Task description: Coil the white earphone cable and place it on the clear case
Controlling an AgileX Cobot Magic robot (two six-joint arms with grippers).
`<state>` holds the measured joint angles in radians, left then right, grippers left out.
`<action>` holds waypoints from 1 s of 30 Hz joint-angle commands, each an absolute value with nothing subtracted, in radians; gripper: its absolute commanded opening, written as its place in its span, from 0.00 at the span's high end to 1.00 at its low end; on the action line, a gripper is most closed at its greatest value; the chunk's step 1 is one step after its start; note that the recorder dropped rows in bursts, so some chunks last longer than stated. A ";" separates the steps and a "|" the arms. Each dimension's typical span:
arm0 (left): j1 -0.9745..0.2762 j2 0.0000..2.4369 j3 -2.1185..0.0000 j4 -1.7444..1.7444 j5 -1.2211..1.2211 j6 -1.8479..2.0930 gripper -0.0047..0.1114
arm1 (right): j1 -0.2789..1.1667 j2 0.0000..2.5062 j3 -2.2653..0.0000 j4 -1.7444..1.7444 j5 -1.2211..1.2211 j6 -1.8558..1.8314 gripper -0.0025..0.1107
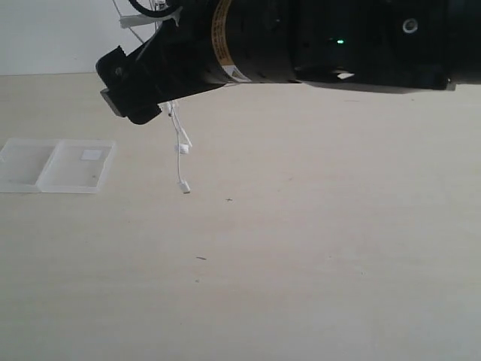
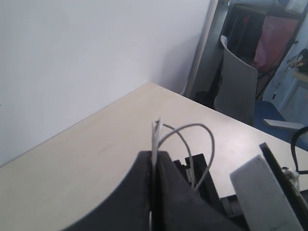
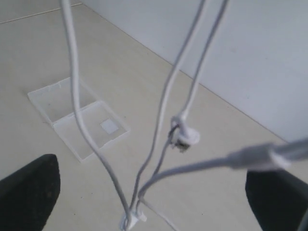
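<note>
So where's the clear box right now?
The clear case lies flat on the table, at the left of the exterior view, left of the dangling white earphone cable.

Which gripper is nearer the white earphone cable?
Left. The left gripper is clamped on the white earphone cable; the right gripper is open, strands hanging between its jaws.

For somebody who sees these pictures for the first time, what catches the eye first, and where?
A large black robot arm fills the top of the exterior view, and the white earphone cable hangs below its end, over the pale table. The clear case lies open and flat on the left of the table, with nothing on it. The left gripper is shut on a loop of the cable.
</note>
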<state>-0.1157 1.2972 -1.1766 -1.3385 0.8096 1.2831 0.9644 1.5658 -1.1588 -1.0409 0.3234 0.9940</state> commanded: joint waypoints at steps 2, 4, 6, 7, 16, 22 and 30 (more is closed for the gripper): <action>-0.113 1.290 -1.185 -1.367 0.808 1.276 0.96 | 0.962 1.568 -1.165 -1.050 0.327 1.002 0.28; -0.113 1.290 -1.185 -1.367 0.808 1.276 0.96 | 0.962 1.568 -1.165 -1.049 0.323 1.002 0.36; -0.113 1.290 -1.185 -1.367 0.808 1.276 0.96 | 0.962 1.568 -1.165 -1.049 0.314 1.002 0.42; -0.113 1.290 -1.185 -1.367 0.808 1.276 0.96 | 0.962 1.568 -1.165 -1.049 0.308 1.002 0.45; -0.113 1.290 -1.185 -1.373 0.808 1.274 0.96 | 0.962 1.568 -1.177 -1.056 0.230 0.996 0.49; -0.113 1.290 -1.185 -1.380 0.808 1.274 0.96 | 0.962 1.568 -1.190 -1.054 0.238 1.008 0.67; -0.113 1.290 -1.185 -1.394 0.808 1.270 0.96 | 0.962 1.566 -1.190 -1.050 0.251 1.008 0.98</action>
<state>-0.1157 1.2972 -1.1766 -1.3744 0.8096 1.2773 0.9644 1.5663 -1.1812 -1.0450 0.2401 1.0053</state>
